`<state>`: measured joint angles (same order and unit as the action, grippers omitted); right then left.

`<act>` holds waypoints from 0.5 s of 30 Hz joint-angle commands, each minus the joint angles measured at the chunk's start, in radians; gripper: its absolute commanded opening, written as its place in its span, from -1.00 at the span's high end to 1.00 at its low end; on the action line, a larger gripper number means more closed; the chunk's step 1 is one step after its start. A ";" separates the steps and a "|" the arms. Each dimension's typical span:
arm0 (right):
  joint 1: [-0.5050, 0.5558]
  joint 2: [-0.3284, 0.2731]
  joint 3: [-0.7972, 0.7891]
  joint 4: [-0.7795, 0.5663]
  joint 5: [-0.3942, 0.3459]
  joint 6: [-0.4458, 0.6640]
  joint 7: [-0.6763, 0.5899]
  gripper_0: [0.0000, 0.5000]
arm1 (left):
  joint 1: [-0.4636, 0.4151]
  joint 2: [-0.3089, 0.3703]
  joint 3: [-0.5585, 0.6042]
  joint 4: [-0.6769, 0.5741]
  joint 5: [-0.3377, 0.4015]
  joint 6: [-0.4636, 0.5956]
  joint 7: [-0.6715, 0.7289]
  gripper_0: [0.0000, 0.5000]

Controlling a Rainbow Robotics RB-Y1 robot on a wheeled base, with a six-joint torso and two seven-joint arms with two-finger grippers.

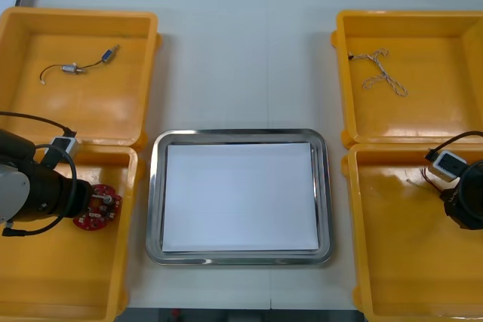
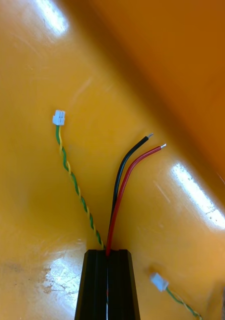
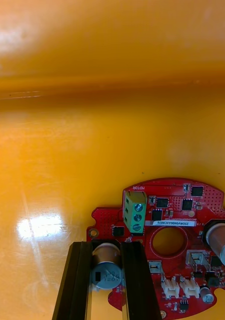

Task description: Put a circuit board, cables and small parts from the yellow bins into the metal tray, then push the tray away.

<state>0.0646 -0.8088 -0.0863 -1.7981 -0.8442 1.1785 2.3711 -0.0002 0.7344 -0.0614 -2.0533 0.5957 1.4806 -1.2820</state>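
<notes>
In the near left yellow bin (image 1: 45, 284) lies a round red circuit board (image 1: 96, 210). My left gripper (image 3: 106, 248) is shut on it, its fingers (image 3: 76, 285) clamping a silver cylinder (image 3: 106, 267) at the board's (image 3: 167, 240) edge. In the near right bin (image 1: 407, 262), my right gripper (image 2: 107, 252) is shut on a black and red cable (image 2: 123, 185) whose bare ends stick out beyond the fingertips. A green and yellow twisted cable (image 2: 72, 175) with a white plug lies beside it. My right arm (image 1: 463, 201) is at the table's right edge.
The metal tray (image 1: 155, 201), white inside, sits between the bins. The far left bin (image 1: 23, 118) holds small metal parts (image 1: 72, 69) on thin wires. A pale twisted cable (image 1: 381, 73) lies in the far right bin (image 1: 445, 118). Another white plug (image 2: 159, 281) lies near my right fingers.
</notes>
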 commanded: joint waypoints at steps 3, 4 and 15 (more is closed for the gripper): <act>-0.003 0.010 0.013 0.000 -0.006 -0.007 -0.003 1.00 | -0.024 -0.010 -0.012 -0.004 -0.004 -0.003 -0.059 1.00; -0.006 0.011 0.011 0.000 -0.009 -0.005 -0.004 1.00 | -0.023 -0.004 -0.012 -0.004 -0.002 -0.006 -0.065 1.00; -0.068 0.022 -0.052 -0.012 -0.044 0.142 -0.009 1.00 | 0.060 0.031 0.031 -0.045 0.010 -0.051 -0.125 1.00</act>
<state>0.0271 -0.8085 -0.0897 -1.7980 -0.8693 1.2845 2.3709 0.0099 0.7353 -0.0602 -2.0546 0.5967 1.4392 -1.2821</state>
